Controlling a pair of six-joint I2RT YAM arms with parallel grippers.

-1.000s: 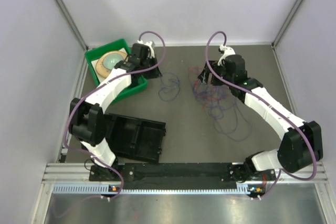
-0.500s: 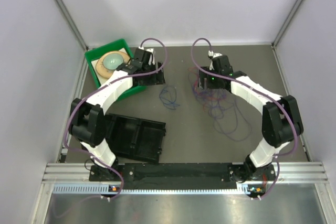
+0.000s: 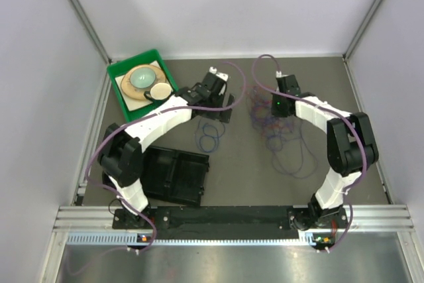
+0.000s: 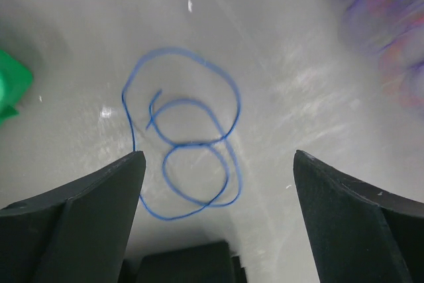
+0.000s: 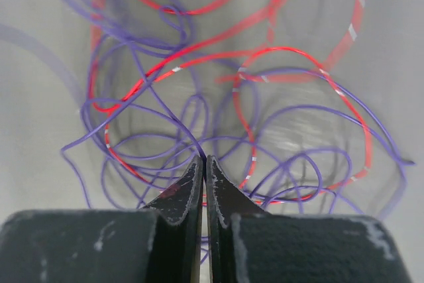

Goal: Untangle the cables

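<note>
Worry: my right claw (image 5: pixel 205 160), clamped on a purple cable (image 5: pixel 173 118), could cinch the red cable (image 5: pixel 285 48) tighter if I yank, while my left claw (image 4: pixel 217 157) sits wide apart.

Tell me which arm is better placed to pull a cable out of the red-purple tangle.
Right. The right gripper is over the tangle, jaws shut on a purple cable. The left gripper hangs open over the separate blue cable.
</note>
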